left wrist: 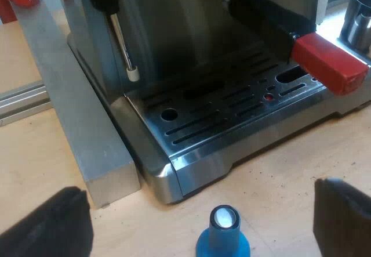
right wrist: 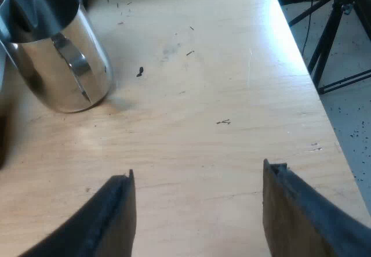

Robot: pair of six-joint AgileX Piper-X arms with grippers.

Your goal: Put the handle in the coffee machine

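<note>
While handle (left wrist: 329,65) sits in machine (left wrist: 174,42), left gripper (left wrist: 200,210), right gripper (right wrist: 200,173) hover spread wide, empty.

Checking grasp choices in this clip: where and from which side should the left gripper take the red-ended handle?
Probably the dark shaft of the handle, just behind its red end, coming from the front of the espresso machine: it juts out free above the drip tray. The left gripper is open.

The right gripper (right wrist: 197,169) is being held over the bench (right wrist: 203,83) with its fingers (right wrist: 116,216) spread wide. A metal jug (right wrist: 58,60) is being borne upright on the bench, well apart from them. Black stand legs (right wrist: 332,36) are being seen on the floor (right wrist: 353,112) past the bench's edge.
</note>
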